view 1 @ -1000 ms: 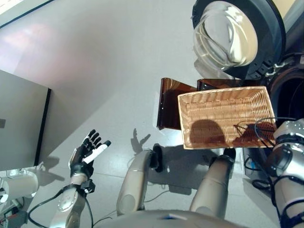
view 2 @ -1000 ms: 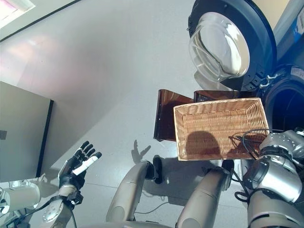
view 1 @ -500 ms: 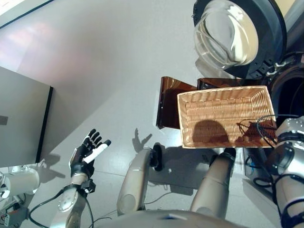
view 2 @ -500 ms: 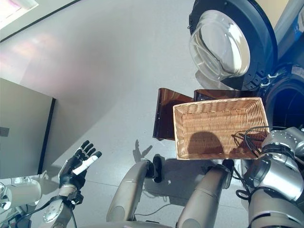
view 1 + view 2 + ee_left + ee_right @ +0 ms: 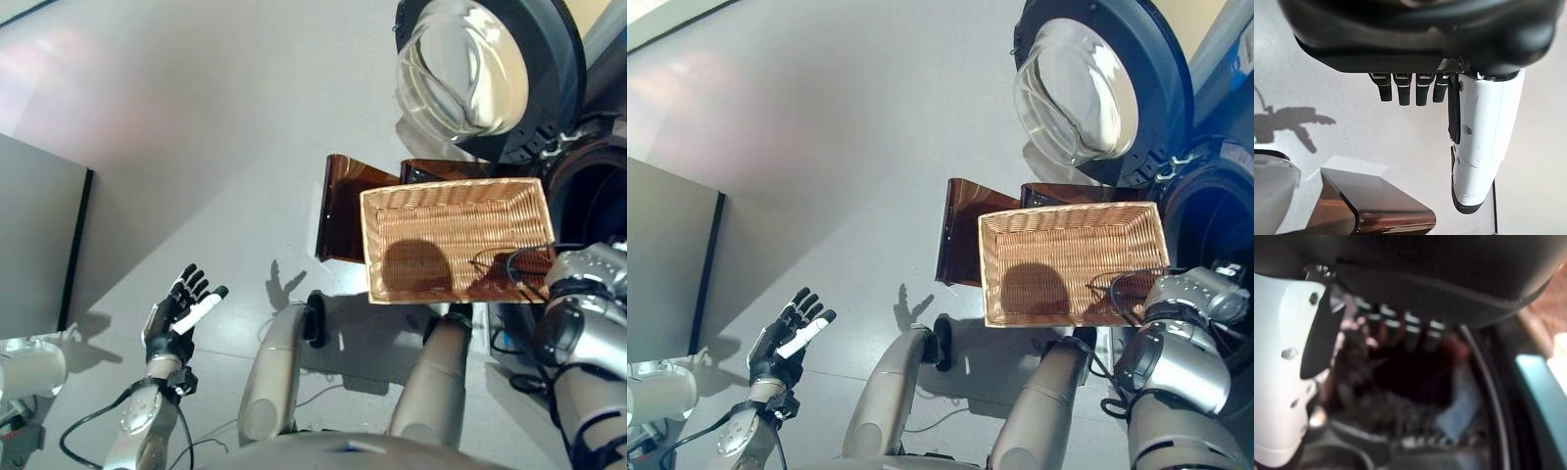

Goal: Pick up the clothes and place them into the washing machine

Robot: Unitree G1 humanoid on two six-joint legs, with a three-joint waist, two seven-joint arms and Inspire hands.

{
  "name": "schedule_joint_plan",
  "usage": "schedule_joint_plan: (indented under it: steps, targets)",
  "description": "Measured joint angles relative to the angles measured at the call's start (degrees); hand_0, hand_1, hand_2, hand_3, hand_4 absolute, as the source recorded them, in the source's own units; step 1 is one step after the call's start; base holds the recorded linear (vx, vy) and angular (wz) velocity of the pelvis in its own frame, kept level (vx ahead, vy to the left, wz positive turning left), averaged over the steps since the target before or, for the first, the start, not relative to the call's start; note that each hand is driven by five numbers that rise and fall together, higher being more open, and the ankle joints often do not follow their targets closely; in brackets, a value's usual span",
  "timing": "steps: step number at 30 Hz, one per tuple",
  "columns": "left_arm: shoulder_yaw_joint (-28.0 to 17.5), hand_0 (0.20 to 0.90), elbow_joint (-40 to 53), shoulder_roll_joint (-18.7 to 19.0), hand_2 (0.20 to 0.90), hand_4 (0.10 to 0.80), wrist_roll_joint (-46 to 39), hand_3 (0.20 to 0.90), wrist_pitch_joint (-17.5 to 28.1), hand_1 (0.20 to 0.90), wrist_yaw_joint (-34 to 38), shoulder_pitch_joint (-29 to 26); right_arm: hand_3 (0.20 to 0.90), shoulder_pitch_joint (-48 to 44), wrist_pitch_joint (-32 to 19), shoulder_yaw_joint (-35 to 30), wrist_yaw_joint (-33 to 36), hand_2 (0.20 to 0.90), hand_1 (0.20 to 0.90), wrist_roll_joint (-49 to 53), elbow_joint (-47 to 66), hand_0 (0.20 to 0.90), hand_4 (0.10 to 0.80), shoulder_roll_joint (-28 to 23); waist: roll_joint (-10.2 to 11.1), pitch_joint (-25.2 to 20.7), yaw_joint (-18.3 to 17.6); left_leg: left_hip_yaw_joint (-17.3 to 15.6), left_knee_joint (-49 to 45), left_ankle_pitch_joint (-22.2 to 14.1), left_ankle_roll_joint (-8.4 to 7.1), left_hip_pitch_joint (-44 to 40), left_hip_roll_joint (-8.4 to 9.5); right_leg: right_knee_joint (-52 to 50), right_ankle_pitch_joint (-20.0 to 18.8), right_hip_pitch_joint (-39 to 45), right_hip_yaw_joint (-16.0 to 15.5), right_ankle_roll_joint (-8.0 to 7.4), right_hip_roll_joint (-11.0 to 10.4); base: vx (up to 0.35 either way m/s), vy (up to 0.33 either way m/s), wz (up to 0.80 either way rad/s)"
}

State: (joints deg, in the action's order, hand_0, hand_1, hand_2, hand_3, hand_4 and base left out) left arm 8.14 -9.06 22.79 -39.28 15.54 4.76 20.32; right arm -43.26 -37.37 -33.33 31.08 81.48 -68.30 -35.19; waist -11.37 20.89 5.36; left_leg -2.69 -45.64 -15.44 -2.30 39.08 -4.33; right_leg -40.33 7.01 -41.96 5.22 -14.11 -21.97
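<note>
So looks like the drop-off step: the wicker basket (image 5: 453,240) sits empty by the open washing machine door (image 5: 485,73), and the right wrist view shows clothes (image 5: 1415,411) already inside the drum, just past the right hand (image 5: 1396,328). Fingers look straight and aren't gripping anything. Left hand (image 5: 181,313) hangs open over the floor. Next move is probably pulling the arm back out
</note>
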Motion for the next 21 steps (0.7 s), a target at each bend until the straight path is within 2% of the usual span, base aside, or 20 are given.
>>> schedule_joint_plan:
  steps: [12,15,21]
  targets:
    - [-0.4,0.900,-0.1,0.1,0.900,0.800,0.1,0.900,0.0,0.900,-0.4,-1.1,0.900,3.6,2.6,0.1,-2.6,0.900,0.900,-0.1,-0.1,0.900,0.800,8.8,2.6,-1.1,0.3,1.0,7.3,2.1,0.26,-5.3,0.21,11.3,-3.6,9.6,-4.7,-0.26,0.0,0.033,0.011,0.04]
    - [-1.0,0.900,-0.3,0.3,0.900,0.800,0.1,0.900,0.1,0.900,-0.7,-1.3,0.900,4.3,2.8,0.1,-3.9,0.900,0.900,-0.1,0.0,0.900,0.800,11.2,3.9,-2.3,0.5,1.0,9.5,3.0,0.35,-6.7,0.43,14.8,-5.1,11.8,-5.8,-0.19,-0.2,0.058,0.010,0.05]
    - [-1.4,0.900,-0.7,0.4,0.900,0.800,0.2,0.900,0.3,0.900,-0.7,-2.1,0.900,7.1,3.8,0.1,-5.2,0.900,0.900,0.0,0.0,0.900,0.800,13.8,5.2,-3.2,1.5,1.6,12.5,4.1,0.65,-10.2,1.09,20.6,-7.0,17.6,-8.1,-0.08,-0.5,0.062,-0.006,0.07]
